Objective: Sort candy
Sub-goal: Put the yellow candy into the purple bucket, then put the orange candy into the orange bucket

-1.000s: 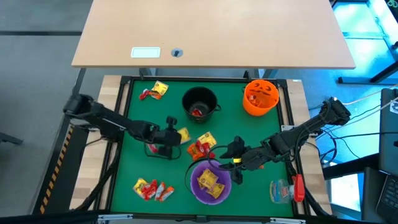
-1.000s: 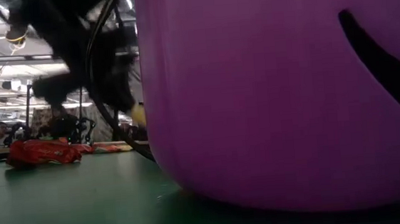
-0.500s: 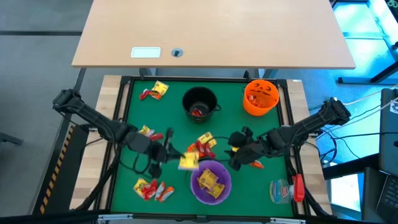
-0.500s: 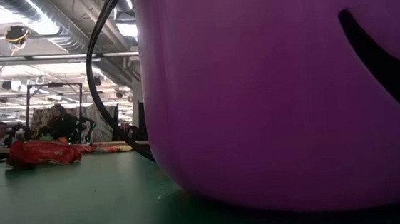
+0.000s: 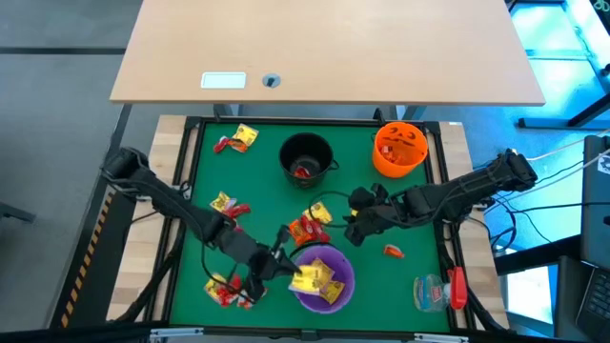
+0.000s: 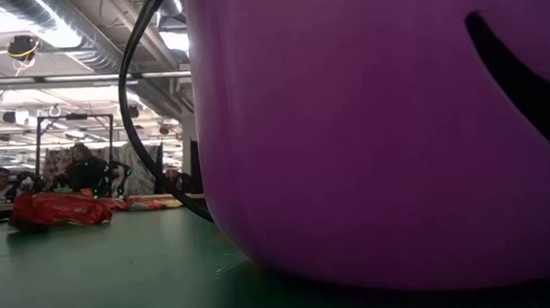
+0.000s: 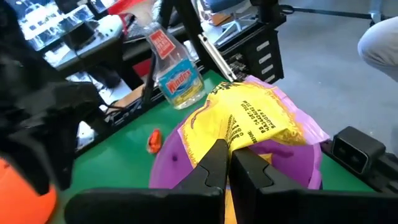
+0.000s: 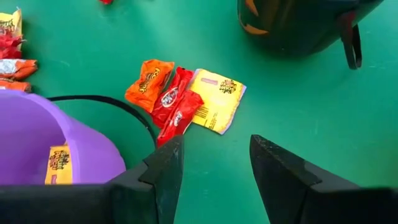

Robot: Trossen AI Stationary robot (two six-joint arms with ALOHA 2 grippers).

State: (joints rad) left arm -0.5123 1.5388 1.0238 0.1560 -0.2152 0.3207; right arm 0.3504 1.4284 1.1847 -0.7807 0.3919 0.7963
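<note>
My left gripper (image 5: 292,272) is shut on a yellow candy (image 5: 308,278) just above the purple bowl (image 5: 338,291). The left wrist view shows that wrapper (image 7: 249,118) in front of the bowl's rim (image 7: 298,158). My right gripper (image 5: 356,221) hovers open beside a loose pile of candy (image 5: 310,225). Its wrist view shows an orange (image 8: 148,84), a red (image 8: 177,102) and a yellow candy (image 8: 217,99) flat on the mat beyond the open fingers (image 8: 165,168). More candy lies at the far left (image 5: 234,140), at mid left (image 5: 227,203) and at the near left (image 5: 229,289). My left gripper pinches the yellow wrapper by its near edge (image 7: 231,144) between its two fingers. The fingers come from the table's left, slanting a little downward. The wrapper stands out beyond the fingertips, crumpled, lifted clear over the purple bowl.
A black bowl (image 5: 305,157) with red candy and an orange bowl (image 5: 398,148) stand at the far side. A spray bottle (image 5: 438,289) lies at the near right corner. One orange candy (image 5: 393,251) lies alone on the mat (image 5: 419,214). The purple bowl (image 6: 391,125) fills the low view.
My left gripper has carried the yellow candy from the middle of the mat toward the near edge and the right, rising and tipping closer to level, until it is over the purple bowl. My right gripper has drawn away from the purple bowl toward the far edge and tipped further down.
</note>
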